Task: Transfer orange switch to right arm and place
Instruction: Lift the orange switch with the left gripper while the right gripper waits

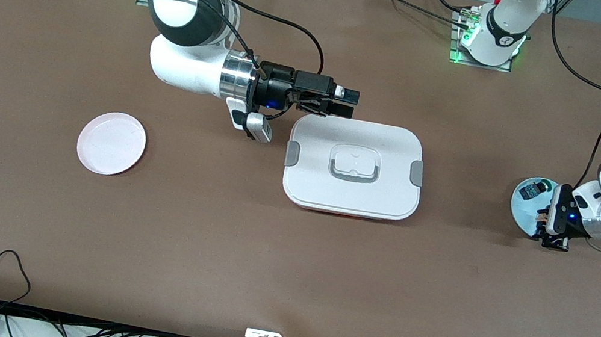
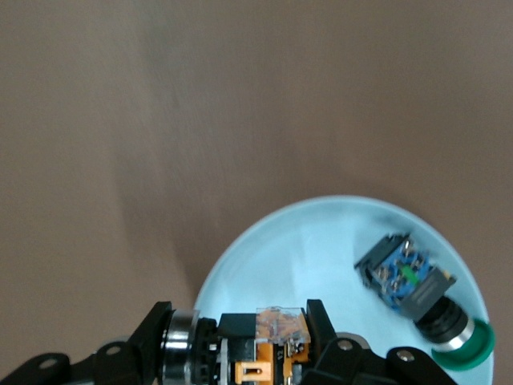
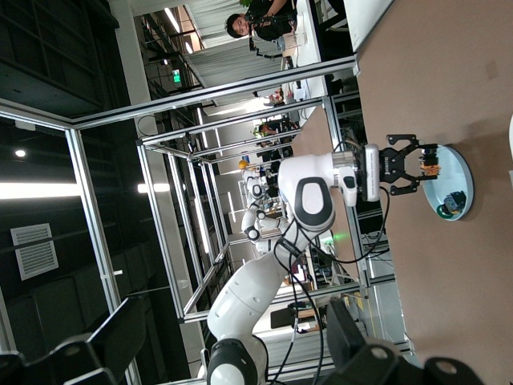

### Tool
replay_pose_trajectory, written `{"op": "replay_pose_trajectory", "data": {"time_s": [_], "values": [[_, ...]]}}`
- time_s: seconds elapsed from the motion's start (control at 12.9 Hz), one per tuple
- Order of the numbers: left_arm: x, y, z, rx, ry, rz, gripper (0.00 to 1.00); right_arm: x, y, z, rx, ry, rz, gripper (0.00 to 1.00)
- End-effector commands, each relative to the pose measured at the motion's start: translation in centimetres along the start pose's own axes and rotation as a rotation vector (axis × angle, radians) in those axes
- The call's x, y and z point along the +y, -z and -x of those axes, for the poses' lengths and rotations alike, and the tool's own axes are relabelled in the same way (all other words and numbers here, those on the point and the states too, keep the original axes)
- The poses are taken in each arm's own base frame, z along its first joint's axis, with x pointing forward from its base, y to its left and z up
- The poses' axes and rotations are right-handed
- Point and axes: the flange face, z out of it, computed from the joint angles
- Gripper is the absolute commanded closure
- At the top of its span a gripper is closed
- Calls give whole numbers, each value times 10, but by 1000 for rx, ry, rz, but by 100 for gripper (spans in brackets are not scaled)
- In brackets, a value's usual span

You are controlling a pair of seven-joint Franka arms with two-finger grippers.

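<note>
Orange switch (image 2: 268, 345) is clamped by left gripper (image 2: 240, 353) on pale blue plate (image 2: 321, 241); straight lift advised. Right gripper (image 1: 342, 102), open, is held over white box (image 1: 354, 168).

A lidded box (image 1: 354, 167) sits mid-table between two plates (image 1: 111, 143) (image 1: 523, 209); two switches (image 2: 272, 343) (image 2: 418, 293) occupy the plate at the left arm's end.

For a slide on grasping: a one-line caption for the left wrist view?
Left tool shut on the orange switch over the pale blue plate, green-capped switch lying beside it.
</note>
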Motion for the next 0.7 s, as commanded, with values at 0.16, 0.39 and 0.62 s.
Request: {"op": "replay_pose_trajectory", "data": {"time_s": [0.16,0.39,0.62], "values": [[-29,41,-72,313,-3,37,100,-3,0,-6,14,90,-16,0],[-40,70,-157,543,79,190,100,-2,3,-8,21,116,-15,0],[-50,115,-241,778,139,305,100,0,6,-11,26,117,-11,0]]}}
